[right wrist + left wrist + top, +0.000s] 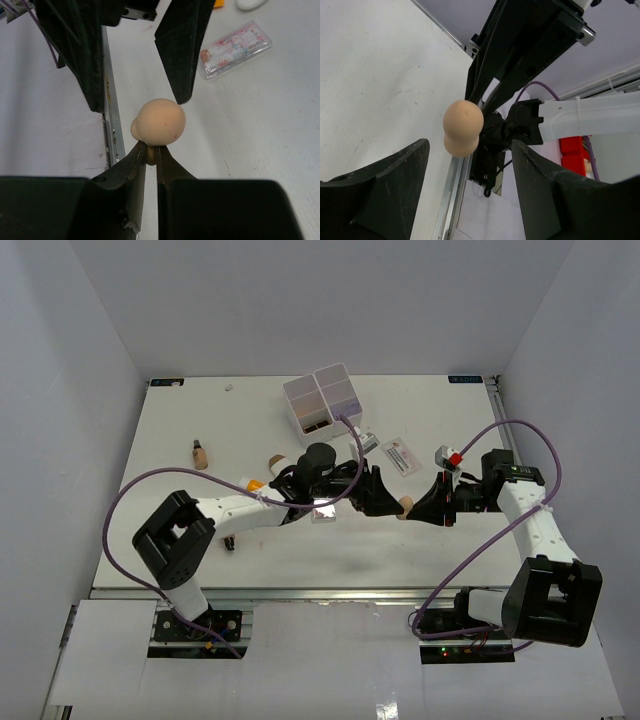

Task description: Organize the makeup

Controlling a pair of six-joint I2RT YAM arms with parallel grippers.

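The beige sponge (159, 122) is gourd-shaped, with one large lobe and one smaller. It sits near the middle of the table (180, 420), a little toward the right arm, between the two grippers. The right gripper (151, 150) has its fingers pressed together on the sponge's near edge. From the right wrist, the large lobe bulges forward toward the left arm, and the small lobe shows at its left. From the left wrist, the large lobe sits above the small one, so the long axis runs roughly up and down in that view. How the axis lies relative to the tabletop cannot be told.

The left gripper (470, 144) faces the sponge head-on. Its two fingers are spread wide, one to each side, and neither touches the sponge.

Just beyond the sponge in the right wrist view lies the clear pink palette (235, 48), flat on the table. In the overhead view it is partly under the left arm. The white-red packet (402, 457) lies flat beyond the grippers, between them and the white four-compartment box (320, 400) at the far middle. The orange tube (256, 483) lies beside the left forearm, and a white object with a tan end is just behind it. The tan bottle with dark cap (200, 453) lies well off to the left.

The box's near-left compartment holds something dark that is too small to name. What the other three compartments hold cannot be made out.
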